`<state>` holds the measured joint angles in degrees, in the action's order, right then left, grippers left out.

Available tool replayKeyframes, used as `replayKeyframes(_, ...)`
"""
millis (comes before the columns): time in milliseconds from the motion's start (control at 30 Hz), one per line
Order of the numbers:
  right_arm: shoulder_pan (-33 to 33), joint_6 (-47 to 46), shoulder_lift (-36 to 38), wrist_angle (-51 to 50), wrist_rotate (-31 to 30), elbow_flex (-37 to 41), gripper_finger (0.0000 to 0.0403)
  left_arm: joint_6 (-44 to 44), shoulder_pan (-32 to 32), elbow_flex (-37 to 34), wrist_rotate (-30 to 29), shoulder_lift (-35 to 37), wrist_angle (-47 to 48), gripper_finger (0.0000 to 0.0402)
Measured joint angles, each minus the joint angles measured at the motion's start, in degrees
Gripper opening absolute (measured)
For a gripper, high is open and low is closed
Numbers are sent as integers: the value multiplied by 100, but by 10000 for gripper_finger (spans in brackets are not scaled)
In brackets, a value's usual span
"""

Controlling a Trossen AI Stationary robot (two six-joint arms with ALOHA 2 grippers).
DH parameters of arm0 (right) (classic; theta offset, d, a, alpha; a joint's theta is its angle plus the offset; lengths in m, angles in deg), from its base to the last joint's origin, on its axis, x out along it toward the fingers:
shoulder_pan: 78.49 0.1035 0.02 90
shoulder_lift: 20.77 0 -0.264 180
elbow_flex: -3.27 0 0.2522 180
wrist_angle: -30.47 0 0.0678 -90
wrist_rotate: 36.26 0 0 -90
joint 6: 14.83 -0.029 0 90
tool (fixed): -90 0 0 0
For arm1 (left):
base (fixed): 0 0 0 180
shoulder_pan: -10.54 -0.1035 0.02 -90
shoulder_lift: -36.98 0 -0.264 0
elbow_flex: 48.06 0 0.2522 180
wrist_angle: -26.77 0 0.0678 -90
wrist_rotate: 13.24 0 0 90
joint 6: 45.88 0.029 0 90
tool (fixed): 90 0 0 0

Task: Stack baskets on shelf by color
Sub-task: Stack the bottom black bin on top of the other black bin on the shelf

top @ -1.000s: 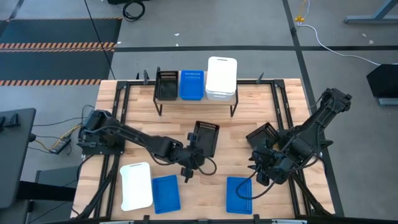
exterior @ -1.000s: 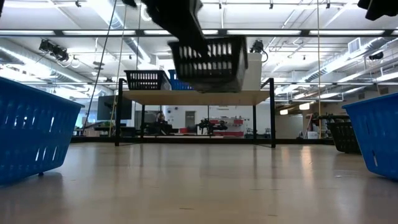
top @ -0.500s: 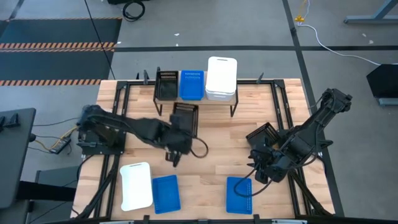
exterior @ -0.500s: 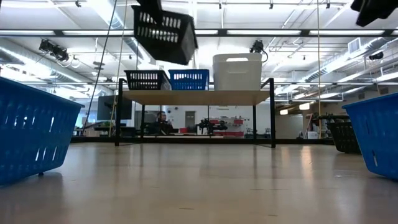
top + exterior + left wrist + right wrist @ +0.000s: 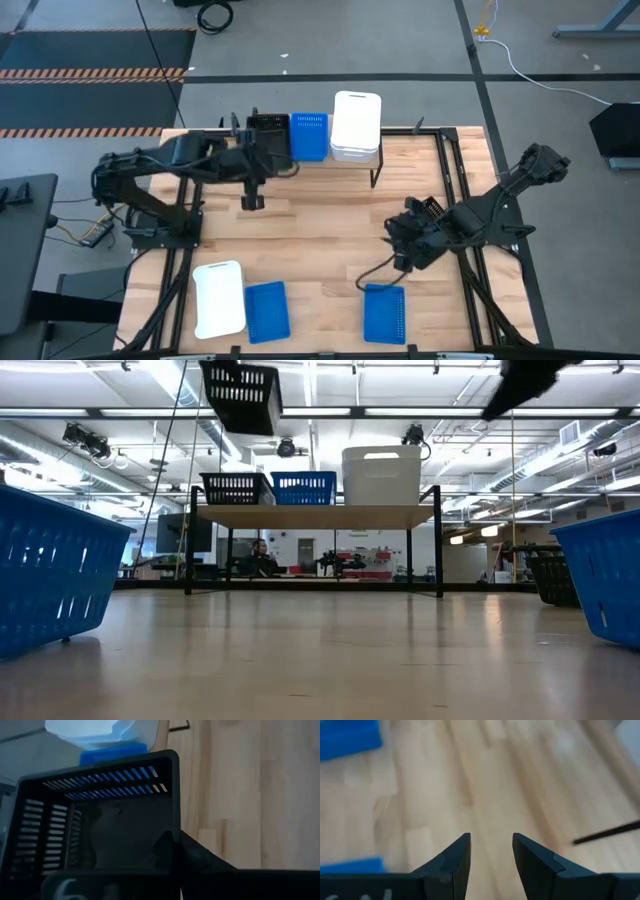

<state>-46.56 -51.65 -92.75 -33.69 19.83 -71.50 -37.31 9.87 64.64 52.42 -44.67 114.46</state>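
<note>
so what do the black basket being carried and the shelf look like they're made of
The black basket, held in the left end effector, looks like moulded plastic with a matte finish: thin walls cut with even rows of slots and rounded corners. The shelf seems to be a pale wooden plank, light and flat along its edge, on thin black legs, probably metal given how slim and straight they are.

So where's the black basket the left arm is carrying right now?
In the low view the carried black basket hangs in the left pincer, above the black basket on the shelf, at the shelf's left end.
</note>
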Motion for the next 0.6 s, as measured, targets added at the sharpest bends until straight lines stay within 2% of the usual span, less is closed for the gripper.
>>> replayKeyframes(167,-293,559,0,623,-169,0,153,463,-925,-1,630,-82,-31,12)
replayKeyframes(300,-335,912,0,894,-220,1,153,839,-1625,-4,828,-74,-36,12)
replayKeyframes(400,-335,1112,0,998,-362,1,153,1063,-2099,-4,1252,-74,-66,12)
replayKeyframes(600,-375,1358,0,1087,-577,1,153,1696,-2612,-4,1890,-230,-328,12)
